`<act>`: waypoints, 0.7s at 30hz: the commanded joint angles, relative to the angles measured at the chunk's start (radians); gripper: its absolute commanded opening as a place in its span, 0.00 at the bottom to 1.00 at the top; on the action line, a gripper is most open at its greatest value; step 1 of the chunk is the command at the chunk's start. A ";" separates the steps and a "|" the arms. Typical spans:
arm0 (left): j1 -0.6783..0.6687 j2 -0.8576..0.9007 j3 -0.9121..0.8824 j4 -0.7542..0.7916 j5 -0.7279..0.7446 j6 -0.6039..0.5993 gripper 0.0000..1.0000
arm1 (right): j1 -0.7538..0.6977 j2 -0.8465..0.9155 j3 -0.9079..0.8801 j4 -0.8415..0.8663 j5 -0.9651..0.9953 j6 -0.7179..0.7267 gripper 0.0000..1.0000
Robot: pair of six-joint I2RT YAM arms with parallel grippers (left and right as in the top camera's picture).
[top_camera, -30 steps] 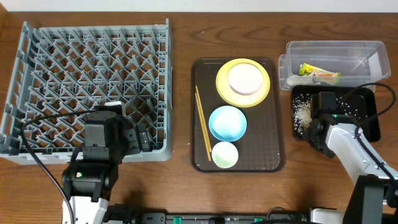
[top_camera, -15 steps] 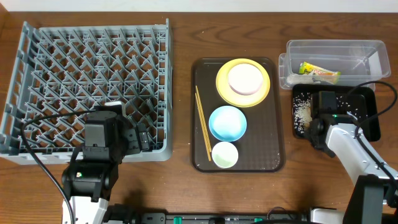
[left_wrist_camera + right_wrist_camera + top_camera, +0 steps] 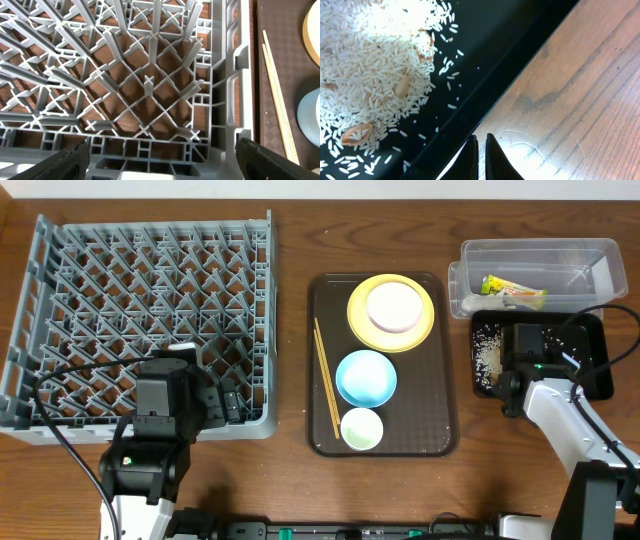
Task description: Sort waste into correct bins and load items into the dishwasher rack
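Overhead view: a dark wooden table (image 3: 290, 240) carries everything. Biggest on it is the grey dishwasher rack (image 3: 140, 310), filling the left side, its peg lattice bare of dishes. The left arm (image 3: 160, 430) stands at the rack's near right corner. In the left wrist view, the left pincer (image 3: 162, 152) hangs over that corner with its 2 fingers (image 3: 70, 160) spread wide and nothing between them.

A brown serving tray (image 3: 440, 380) lies in the middle of the table, well apart from the rack. The right arm (image 3: 565, 415) reaches in from the near right, over the black tray. In the right wrist view, the right pincer (image 3: 481, 150) has its tips pressed almost together, only a thin slit showing, pinching nothing, and it hovers at the black tray's edge where that meets the wood.

At the far right sits the clear tub (image 3: 540, 252), and just in front of it, touching or nearly so, the shallow black tray (image 3: 592, 330).

On the brown tray, the yellow plate (image 3: 360, 320) sits at the far end with the white bowl (image 3: 395, 307) on it. The light blue bowl (image 3: 366, 377) is just nearer, then the small white cup (image 3: 361, 428) at the near end. The 2 chopsticks (image 3: 326, 380) lie side by side along the tray's left side.

The crumpled snack wrapper (image 3: 513, 290) rests inside the clear tub. White rice (image 3: 486, 358) is heaped at the left end of the black tray, with stray grains scattered across it and a few tan scraps (image 3: 402, 85) among them.
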 commanded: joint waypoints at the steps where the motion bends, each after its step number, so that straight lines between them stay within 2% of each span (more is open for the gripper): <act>1: 0.006 -0.001 0.019 -0.001 -0.005 -0.013 0.95 | -0.012 0.004 0.002 0.013 0.063 0.007 0.07; 6: 0.006 -0.001 0.019 -0.001 -0.005 -0.013 0.95 | -0.011 0.004 0.006 0.030 0.000 -0.064 0.07; 11: 0.006 -0.001 0.019 -0.001 -0.005 -0.013 0.95 | -0.010 -0.022 0.043 -0.011 -0.271 -0.308 0.12; 16: 0.006 -0.001 0.019 -0.002 -0.005 -0.013 0.95 | -0.009 -0.100 0.105 -0.041 -0.509 -0.370 0.14; 18: 0.006 -0.001 0.019 -0.001 -0.005 -0.013 0.95 | -0.003 -0.143 0.121 -0.010 -0.656 -0.446 0.20; 21: 0.006 -0.001 0.019 -0.001 -0.005 -0.013 0.95 | 0.019 -0.193 0.124 0.055 -0.815 -0.520 0.38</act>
